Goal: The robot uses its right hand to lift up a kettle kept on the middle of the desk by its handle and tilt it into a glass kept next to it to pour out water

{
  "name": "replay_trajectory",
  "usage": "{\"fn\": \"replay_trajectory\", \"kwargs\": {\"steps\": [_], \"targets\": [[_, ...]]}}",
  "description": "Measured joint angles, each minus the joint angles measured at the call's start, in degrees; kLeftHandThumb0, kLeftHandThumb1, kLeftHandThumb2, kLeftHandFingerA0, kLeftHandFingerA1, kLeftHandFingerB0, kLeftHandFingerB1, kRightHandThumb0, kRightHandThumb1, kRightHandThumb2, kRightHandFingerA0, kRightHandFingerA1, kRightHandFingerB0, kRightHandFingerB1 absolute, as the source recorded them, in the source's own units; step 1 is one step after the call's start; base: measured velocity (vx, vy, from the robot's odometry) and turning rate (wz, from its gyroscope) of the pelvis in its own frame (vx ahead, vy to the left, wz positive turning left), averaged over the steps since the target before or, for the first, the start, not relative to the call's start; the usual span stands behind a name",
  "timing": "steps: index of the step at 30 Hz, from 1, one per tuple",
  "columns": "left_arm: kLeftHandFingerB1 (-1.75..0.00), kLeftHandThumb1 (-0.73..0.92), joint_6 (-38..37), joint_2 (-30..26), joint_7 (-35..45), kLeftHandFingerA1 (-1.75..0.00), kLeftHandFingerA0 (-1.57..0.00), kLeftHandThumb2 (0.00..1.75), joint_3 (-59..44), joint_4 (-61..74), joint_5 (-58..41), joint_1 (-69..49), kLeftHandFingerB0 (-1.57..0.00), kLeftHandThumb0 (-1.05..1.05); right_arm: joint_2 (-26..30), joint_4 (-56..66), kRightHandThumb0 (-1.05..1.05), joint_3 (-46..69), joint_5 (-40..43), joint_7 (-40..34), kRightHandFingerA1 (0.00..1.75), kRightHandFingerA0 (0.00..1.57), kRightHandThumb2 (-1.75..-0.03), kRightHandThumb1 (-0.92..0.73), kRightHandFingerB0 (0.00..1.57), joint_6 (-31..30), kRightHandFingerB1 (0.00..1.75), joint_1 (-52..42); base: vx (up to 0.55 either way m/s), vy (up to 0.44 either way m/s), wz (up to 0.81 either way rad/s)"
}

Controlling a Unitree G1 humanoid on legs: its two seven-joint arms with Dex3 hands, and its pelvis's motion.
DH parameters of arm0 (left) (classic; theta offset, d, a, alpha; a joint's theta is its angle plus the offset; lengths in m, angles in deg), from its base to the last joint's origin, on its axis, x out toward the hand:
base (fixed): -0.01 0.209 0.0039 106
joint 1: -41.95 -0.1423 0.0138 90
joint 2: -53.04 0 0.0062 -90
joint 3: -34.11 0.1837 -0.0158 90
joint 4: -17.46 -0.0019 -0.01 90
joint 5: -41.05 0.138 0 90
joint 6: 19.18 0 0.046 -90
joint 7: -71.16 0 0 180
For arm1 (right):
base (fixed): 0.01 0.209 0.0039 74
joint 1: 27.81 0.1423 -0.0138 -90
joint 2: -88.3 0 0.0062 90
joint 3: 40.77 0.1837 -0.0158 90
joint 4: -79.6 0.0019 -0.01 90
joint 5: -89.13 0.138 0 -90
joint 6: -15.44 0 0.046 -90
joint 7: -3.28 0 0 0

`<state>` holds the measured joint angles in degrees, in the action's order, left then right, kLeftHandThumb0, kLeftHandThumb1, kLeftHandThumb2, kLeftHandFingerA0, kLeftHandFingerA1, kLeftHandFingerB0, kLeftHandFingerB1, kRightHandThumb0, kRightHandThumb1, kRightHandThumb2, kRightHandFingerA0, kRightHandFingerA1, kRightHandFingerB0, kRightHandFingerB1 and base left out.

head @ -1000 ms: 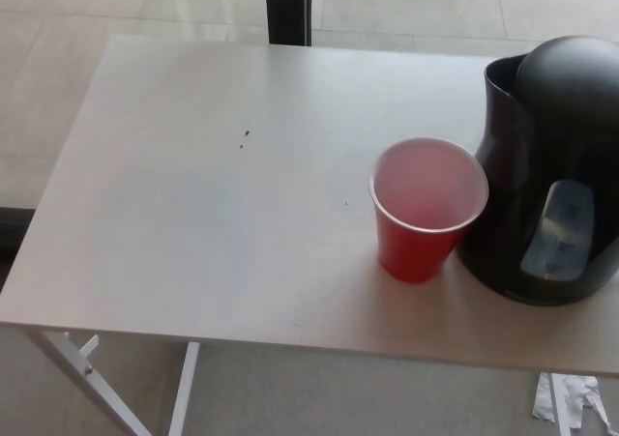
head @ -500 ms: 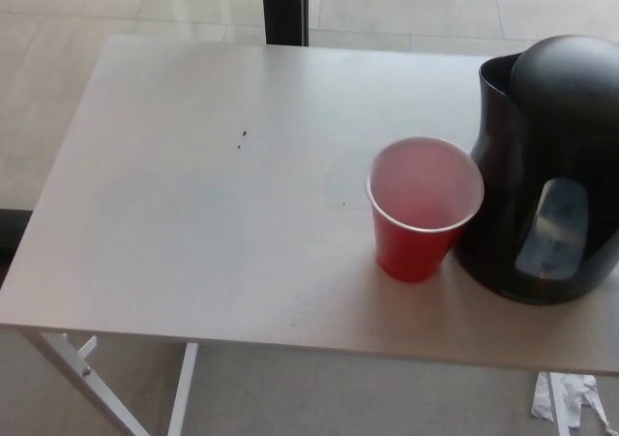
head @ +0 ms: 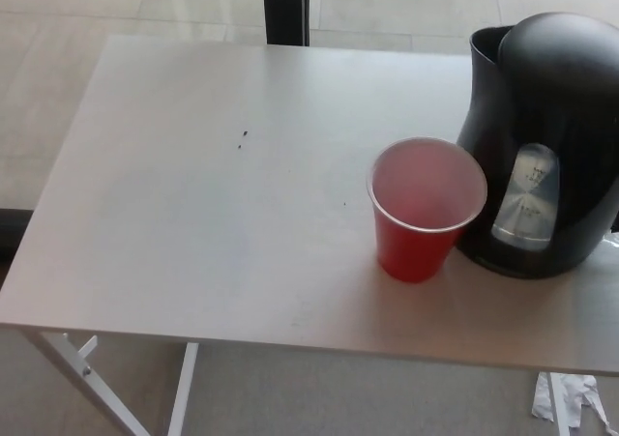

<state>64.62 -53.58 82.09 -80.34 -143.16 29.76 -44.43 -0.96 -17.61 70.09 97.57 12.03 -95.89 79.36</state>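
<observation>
A black electric kettle (head: 544, 141) stands at the right side of the pale desk (head: 213, 204), its spout toward the far left and its clear water window facing me. Its handle side runs off the picture's right edge and is hidden. A red plastic cup (head: 424, 209) stands upright just left of the kettle, touching or nearly touching its base; the inside looks empty and pinkish. Neither of my hands shows in the head view.
Two tiny dark specks (head: 243, 139) lie on the desk left of centre. A dark post (head: 286, 8) rises behind the far edge. White desk legs (head: 87, 373) and crumpled white paper (head: 571, 397) show on the floor below.
The kettle has shifted up and slightly left and turned, so its water window now faces more toward the cup. The cup and desk stay put.
</observation>
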Motion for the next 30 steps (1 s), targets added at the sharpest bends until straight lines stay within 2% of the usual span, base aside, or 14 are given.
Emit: {"fn": "replay_trajectory", "kwargs": {"steps": [1, 2, 5, 6, 7, 9, 10, 23, 24, 25, 26, 27, 28, 30], "targets": [[-0.55, 0.78, -0.1, 0.0, 0.0, -0.6, -0.74, 0.63, 0.0, 0.0, 0.0, 0.0, -0.59, -0.75, 0.0, -0.1, -0.08, -0.2, -0.1, 0.0, 1.42, 1.31, -1.15, -0.6, 0.85, 0.4, 0.85, -0.1, 0.0, 0.0, 0.0], [-0.56, 0.78, -0.2, 0.0, 0.0, -0.6, -0.74, 0.63, 0.0, 0.0, 0.0, 0.0, -0.59, -0.75, 0.1, -0.2, -0.01, -0.6, -0.4, 0.0, 1.58, 1.05, -1.32, -0.47, 1.0, 1.4, 1.28, -0.3, 0.0, 0.0, 0.0], [-0.57, 0.79, -0.4, 0.0, 0.0, -0.62, -0.75, 0.63, 0.0, 0.0, 0.0, 0.1, -0.61, -0.71, 1.8, -0.4, 0.03, -2.4, -1.4, 0.2, 1.6, 1.04, -1.42, -0.44, 0.98, 3.2, 1.41, -1.1, 0.0, 0.0, 0.0], [-0.57, 0.8, -0.4, 0.0, 0.0, -0.62, -0.77, 0.64, 0.0, 0.0, 0.0, 0.2, -0.61, -0.69, 2.0, -0.5, -0.02, -2.8, -1.6, 0.3, 1.6, 1.01, -1.35, -0.46, 0.91, 3.8, 1.48, -1.3, 0.0, 0.0, 0.0], [-0.56, 0.82, -0.4, 0.0, 0.0, -0.61, -0.76, 0.64, 0.0, 0.0, 0.0, 0.2, -0.59, -0.7, 2.3, -0.6, -0.05, -3.2, -1.9, 0.3, 1.46, 1.2, -1.27, -0.47, 0.99, 4.5, 1.28, -1.4, 0.0, 0.0, 0.0], [-0.56, 0.82, -0.4, 0.0, 0.0, -0.61, -0.76, 0.64, 0.2, 0.0, 0.0, 0.2, -0.59, -0.7, 3.3, -0.7, -0.05, -4.3, -2.7, 0.2, 1.46, 1.2, -1.27, -0.47, 0.99, 5.6, 1.28, -1.8, 0.0, 0.0, 0.0], [-0.55, 0.82, -0.4, 0.0, 0.0, -0.6, -0.75, 0.64, 0.4, 0.0, 0.0, 0.2, -0.6, -0.71, 3.9, -0.7, -0.06, -4.9, -3.3, 0.1, 1.71, 0.88, -1.32, -0.46, 0.79, 6.2, 1.58, -2.0, 0.0, 0.0, 0.0], [-0.56, 0.83, -0.4, 0.0, 0.0, -0.61, -0.78, 0.65, 0.8, 0.0, 0.0, 0.3, -0.63, -0.71, 9.3, 0.0, -0.13, -10.0, -8.6, -2.1, 1.75, 0.9, -1.36, -0.4, 0.79, 12.7, 1.58, -4.6, 0.0, 0.0, 0.0], [-0.57, 0.83, -0.4, 0.0, 0.0, -0.61, -0.78, 0.65, 0.8, 0.0, 0.0, 0.3, -0.64, -0.71, 9.3, -0.1, -0.15, -10.0, -8.8, -2.3, 1.37, 1.18, -1.15, -0.5, 1.0, 13.1, 1.22, -4.7, 0.0, 0.0, 0.0], [-0.57, 0.83, -0.4, 0.0, 0.0, -0.61, -0.78, 0.65, 0.8, 0.0, 0.0, 0.3, -0.64, -0.71, 9.3, -0.3, -0.15, -10.0, -8.9, -2.6, 1.37, 1.18, -1.15, -0.5, 1.0, 13.6, 1.22, -4.6, 0.0, 0.0, 0.0], [-0.56, 0.84, -0.4, 0.0, 0.0, -0.59, -0.77, 0.65, 0.8, 0.0, 0.0, 0.3, -0.64, -0.71, 9.3, -0.6, -0.13, -10.0, -9.0, -2.8, 1.65, 0.9, -1.12, -0.54, 0.86, 14.1, 1.39, -4.6, 0.0, 0.0, 0.0], [-0.56, 0.83, -0.4, 0.0, 0.0, -0.59, -0.77, 0.65, 0.8, 0.0, 0.0, 0.3, -0.65, -0.72, 9.3, -0.9, -0.12, -9.9, -9.1, -3.1, 1.68, 0.92, -1.08, -0.57, 0.81, 14.5, 1.38, -4.6, 0.0, 0.0, 0.0], [-0.56, 0.82, -0.4, 0.0, 0.0, -0.6, -0.78, 0.64, 0.8, 0.0, 0.0, 0.3, -0.66, -0.71, 9.3, -1.2, -0.15, -9.9, -9.1, -3.3, 1.74, 0.85, -0.91, -0.64, 0.77, 15.0, 1.55, -4.6, 0.0, 0.0, 0.0], [-0.57, 0.81, -0.4, 0.0, 0.0, -0.61, -0.79, 0.64, 0.8, 0.0, 0.0, 0.3, -0.69, -0.72, 9.3, -1.7, -0.15, -9.8, -9.6, -3.8, 1.73, 0.83, -0.89, -0.63, 0.76, 16.0, 1.59, -4.4, 0.0, 0.0, 0.0]]}}
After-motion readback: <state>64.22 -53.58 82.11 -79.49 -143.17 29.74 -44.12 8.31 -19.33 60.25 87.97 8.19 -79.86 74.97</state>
